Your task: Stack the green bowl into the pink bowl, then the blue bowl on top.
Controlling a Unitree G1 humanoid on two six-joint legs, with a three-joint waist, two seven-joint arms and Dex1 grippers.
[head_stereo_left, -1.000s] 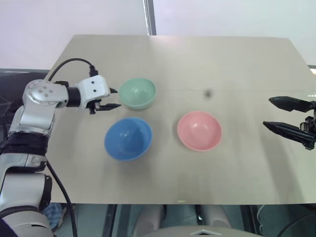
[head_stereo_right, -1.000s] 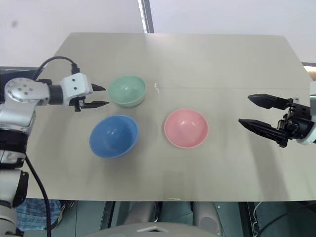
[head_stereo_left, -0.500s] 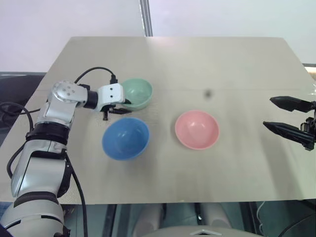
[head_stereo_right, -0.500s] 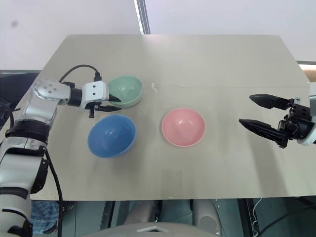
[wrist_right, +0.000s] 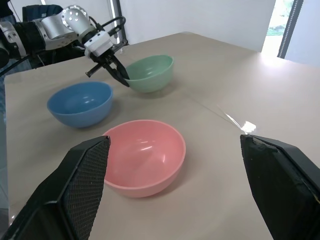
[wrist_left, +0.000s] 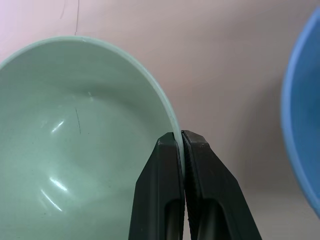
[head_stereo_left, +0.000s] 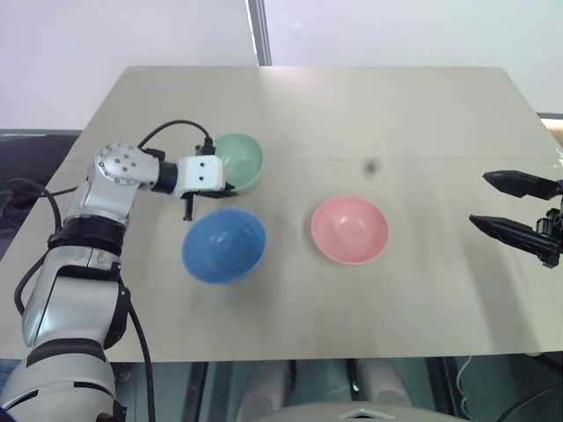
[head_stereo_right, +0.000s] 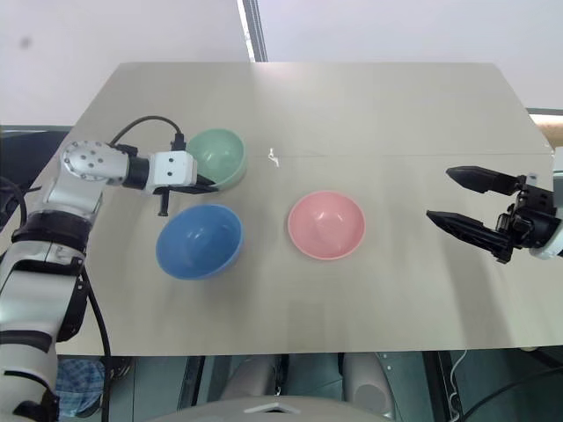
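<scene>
Bowls of smooth, glossy plastic sit on a pale beige tabletop (head_stereo_left: 422,123) — three round ones of the same size. The green bowl (head_stereo_left: 243,162) lies farthest back on the robot's left, the blue bowl (head_stereo_left: 224,245) just in front of it, and the pink bowl (head_stereo_left: 350,229) off to the right of both, apart from them. All three stand upright and unstacked.

The left hand (wrist_left: 180,142) is pinched shut on the thin rim of the green bowl, one slim black finger inside the wall and one outside, at the side nearest the blue bowl. The right hand (head_stereo_right: 464,199) hangs over the tabletop's right edge, well away from the bowls — its two tapered black fingers spread wide, holding nothing.
</scene>
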